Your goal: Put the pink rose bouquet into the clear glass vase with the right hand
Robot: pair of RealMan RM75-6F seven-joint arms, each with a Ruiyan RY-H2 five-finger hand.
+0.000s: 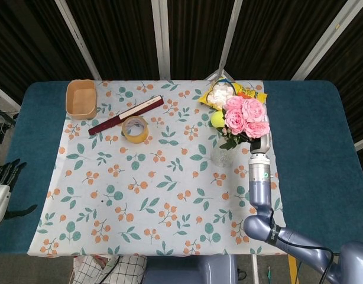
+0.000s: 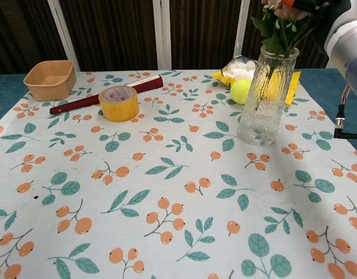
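The clear glass vase (image 2: 266, 96) stands upright on the right part of the cloth, and also shows in the head view (image 1: 222, 155). The pink rose bouquet (image 1: 243, 115) sits over its mouth, with the green stems (image 2: 272, 67) reaching down inside the glass. My right hand (image 2: 319, 7) holds the bouquet at the top right of the chest view, just above the vase rim. In the head view the roses hide only part of that hand and its forearm (image 1: 260, 171) shows. My left hand (image 1: 4, 177) hangs off the table's left edge with fingers apart, holding nothing.
A yellow tennis ball (image 2: 241, 90) and a snack bag (image 2: 242, 68) lie right behind the vase. Further left are a tape roll (image 2: 118, 103), a dark red folded fan (image 2: 103, 97) and a tan bowl (image 2: 49, 79). The floral cloth (image 2: 167, 192) covers the table.
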